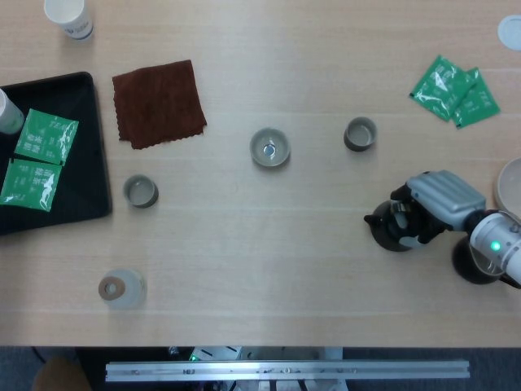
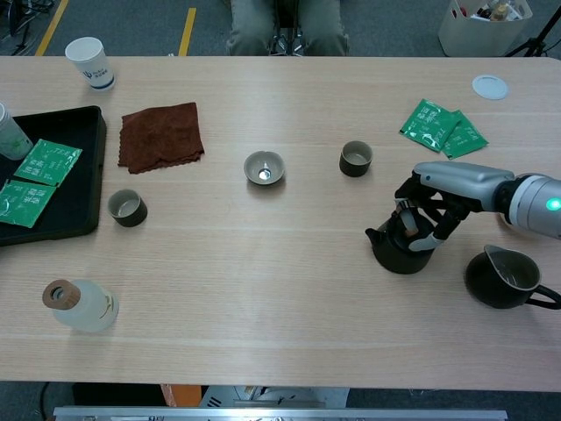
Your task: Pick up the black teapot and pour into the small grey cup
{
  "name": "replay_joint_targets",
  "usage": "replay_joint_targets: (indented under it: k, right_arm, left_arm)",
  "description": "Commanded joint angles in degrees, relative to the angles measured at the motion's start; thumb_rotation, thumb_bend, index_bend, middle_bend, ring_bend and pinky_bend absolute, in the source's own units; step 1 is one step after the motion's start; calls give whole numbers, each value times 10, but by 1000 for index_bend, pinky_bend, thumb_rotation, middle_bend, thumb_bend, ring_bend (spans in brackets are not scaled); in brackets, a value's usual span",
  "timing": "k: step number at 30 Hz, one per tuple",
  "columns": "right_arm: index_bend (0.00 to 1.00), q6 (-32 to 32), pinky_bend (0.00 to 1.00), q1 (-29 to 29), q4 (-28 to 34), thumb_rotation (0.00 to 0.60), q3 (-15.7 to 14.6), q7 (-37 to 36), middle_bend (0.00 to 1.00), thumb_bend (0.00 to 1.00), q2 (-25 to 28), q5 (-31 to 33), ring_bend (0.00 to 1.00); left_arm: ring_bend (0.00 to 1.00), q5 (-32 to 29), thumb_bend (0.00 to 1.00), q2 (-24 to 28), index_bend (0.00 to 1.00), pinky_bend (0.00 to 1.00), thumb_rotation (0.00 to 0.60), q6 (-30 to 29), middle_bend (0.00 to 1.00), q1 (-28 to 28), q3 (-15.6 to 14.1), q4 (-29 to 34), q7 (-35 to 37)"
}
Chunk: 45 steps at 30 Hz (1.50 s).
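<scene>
A wide stretch of bare table (image 2: 289, 289) is seen between the black tray (image 2: 83, 219) at the left edge and the black teapot (image 2: 399, 254) at the right, with open room along the near edge. The tray is loaded with green packets (image 2: 44, 162); a brown cloth (image 2: 160, 136) is laid flat just right of it. The right hand (image 2: 429, 206) is reached in from the right edge, arched over the teapot, its fingers (image 2: 436, 230) curled down around the lid and upper body; a firm grip cannot be told. A dark pitcher (image 2: 504, 278) is stood just right of the teapot, near the forearm. The small grey cup (image 2: 264, 167) is placed mid-table, well apart from the teapot, with a darker cup (image 2: 355, 158) between them and slightly farther back. The left hand is not seen
</scene>
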State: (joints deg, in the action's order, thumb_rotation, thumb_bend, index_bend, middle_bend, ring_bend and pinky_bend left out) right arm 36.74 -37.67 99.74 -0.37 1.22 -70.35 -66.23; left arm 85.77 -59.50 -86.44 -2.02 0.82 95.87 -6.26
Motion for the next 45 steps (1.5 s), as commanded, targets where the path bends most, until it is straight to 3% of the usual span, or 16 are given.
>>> replay_joint_targets:
  k: [1, 24, 29, 36, 45]
  right_arm:
    - [640, -12, 287, -4, 2, 599, 3, -14, 720, 139, 2, 7, 720]
    - [810, -55, 287, -7, 21, 600, 57, -169, 894, 95, 37, 31, 889]
    - [817, -41, 287, -5, 20, 563, 59, -164, 923, 4, 38, 31, 920]
    - [829, -19, 287, -12, 18, 474, 55, -126, 962, 0, 41, 47, 958]
    - [892, 17, 287, -23, 35, 477, 56, -65, 979, 1, 61, 82, 974]
  left_arm:
    - [165, 0, 294, 0, 208, 82, 600, -1, 225, 1, 0, 0, 1]
    - [165, -2, 294, 2, 208, 82, 600, 1, 226, 1, 0, -2, 3]
    - [165, -1, 294, 2, 208, 82, 600, 2, 226, 0, 0, -2, 2]
    - [165, -1, 294, 4, 208, 82, 600, 5, 226, -2, 0, 1, 1]
    - [165, 2, 293, 4, 209, 82, 600, 6, 226, -2, -1, 0, 2]
